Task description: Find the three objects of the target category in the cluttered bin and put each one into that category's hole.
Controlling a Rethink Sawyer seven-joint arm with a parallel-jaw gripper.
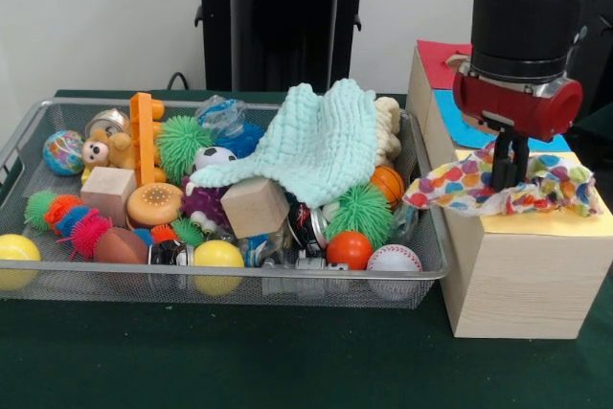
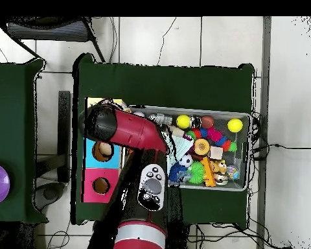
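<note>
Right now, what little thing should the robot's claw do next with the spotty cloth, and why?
Probably shift right to the yellow section's middle, then push straight down. The claw pinches the spotty cloth, which lies spread over the wooden box's yellow section, so it likely hasn't gone down a hole yet.

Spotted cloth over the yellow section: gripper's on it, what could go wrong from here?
1. The spotted cloth is spread wide over the box's yellow section, one corner hanging off toward the bin. If released now it may bunch on top or slide off rather than drop in.
2. No hole is visible under it in the front view, and the arm hides that section overhead, so alignment of the gripper cannot be checked.
</note>
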